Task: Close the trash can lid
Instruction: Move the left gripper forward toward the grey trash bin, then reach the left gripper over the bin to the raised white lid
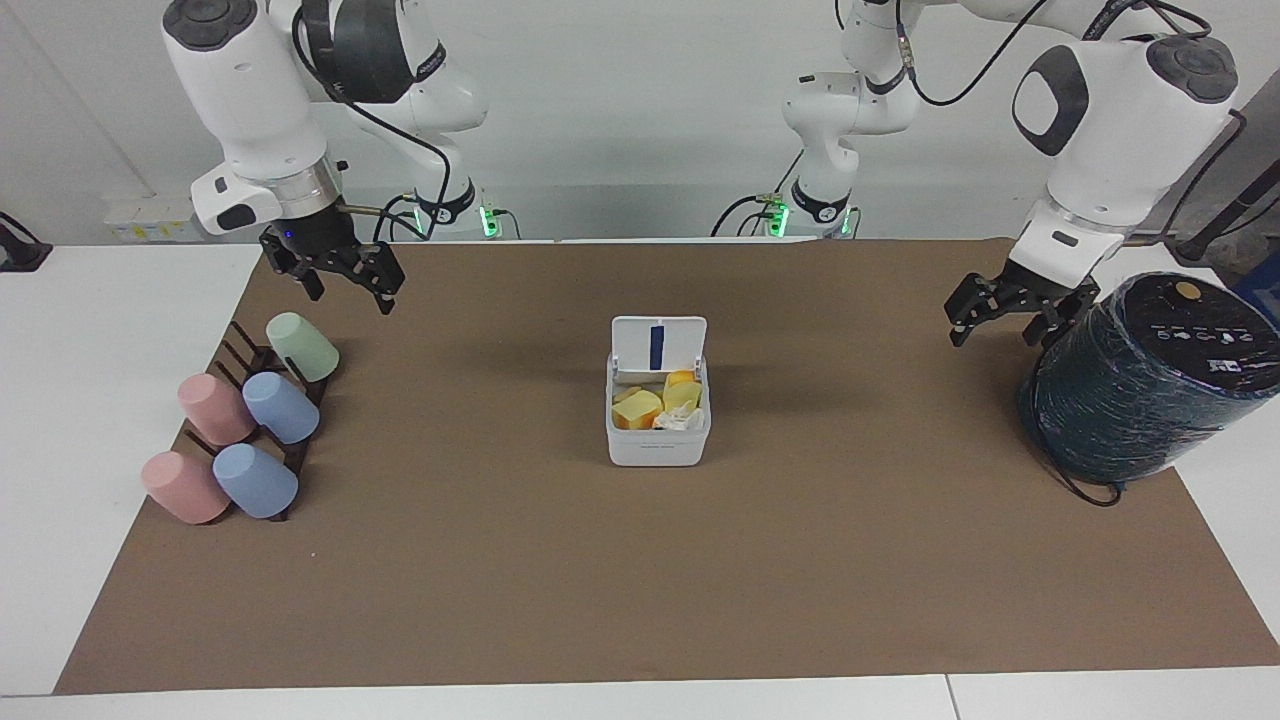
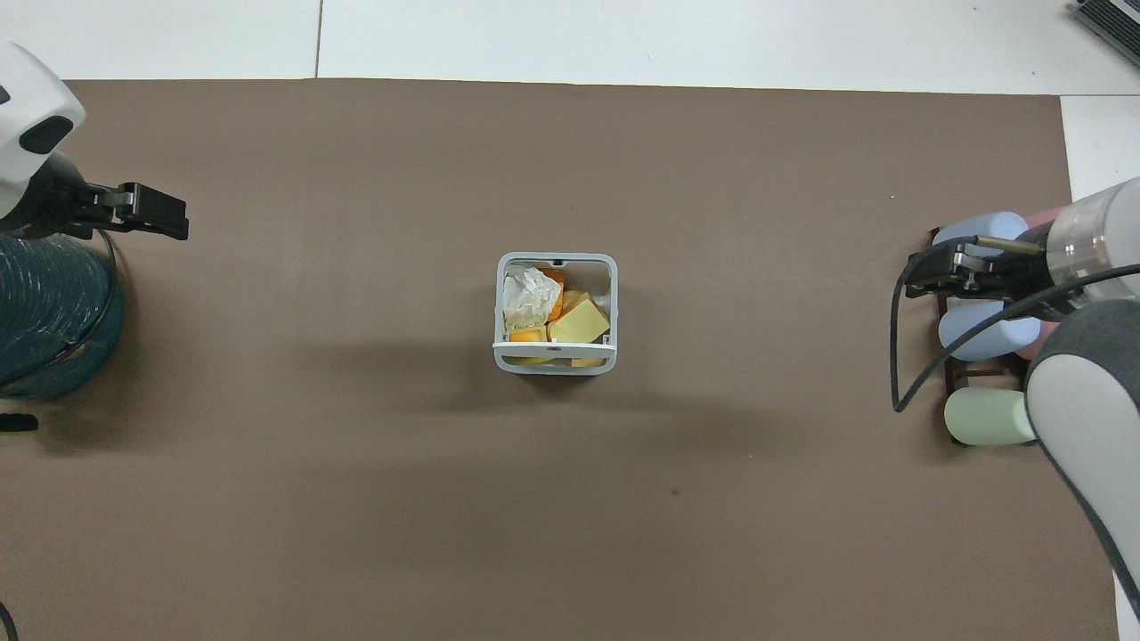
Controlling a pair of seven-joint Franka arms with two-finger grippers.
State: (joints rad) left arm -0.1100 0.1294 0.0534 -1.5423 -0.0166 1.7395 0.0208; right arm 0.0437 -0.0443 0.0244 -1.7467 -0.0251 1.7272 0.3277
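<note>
Trash can (image 1: 657, 438) mid-mat, lid (image 1: 658, 345) upright.

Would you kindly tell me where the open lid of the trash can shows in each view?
Facing view: the lid stands upright at the picture's centre, blue stripe showing, above the trash can.
Overhead view: seen edge-on as a white bar at the can's lower rim.
Shared landmark: the yellow scraps inside.

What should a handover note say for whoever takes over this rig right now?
Left tool: open, holding nothing, beside the large dark wrapped cylinder.
Right tool: open, holding nothing, above the rack of pastel cups.
Small white square plastic trash can: mid-mat, holding yellow and orange scraps.
White hinged lid: upright, fully open, blue stripe showing.
Done: nothing.
Left: push the lid down shut.
</note>
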